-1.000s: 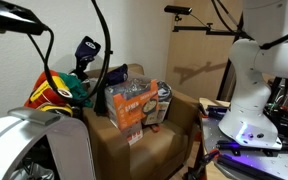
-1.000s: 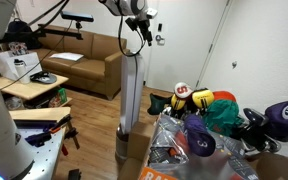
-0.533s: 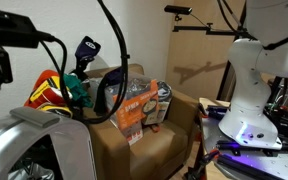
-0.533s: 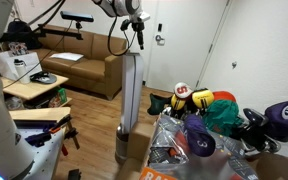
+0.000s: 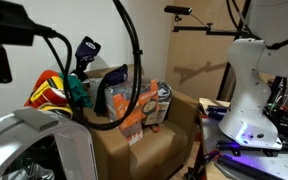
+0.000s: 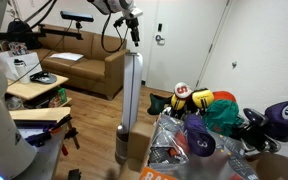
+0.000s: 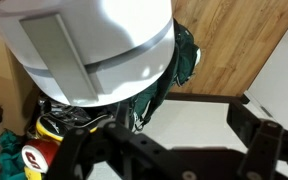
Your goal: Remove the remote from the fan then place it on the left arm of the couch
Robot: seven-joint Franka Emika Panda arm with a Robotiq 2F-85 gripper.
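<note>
Hanging over the top of the fan (image 7: 104,40), the end effector (image 7: 164,140) shows two dark fingers (image 7: 269,140) spread wide at the bottom of the wrist view, with nothing gripped between them. A pale grey rectangle (image 7: 49,45) lies on the fan's white rounded housing in the upper left of that frame; whether it is the remote I cannot tell. In an exterior view the fan fills the lower left, just beside the tan-brown couch (image 5: 154,155) at the centre, which is heaped with snack bags (image 5: 134,108), a red and yellow cap (image 5: 46,92) toward its left.
</note>
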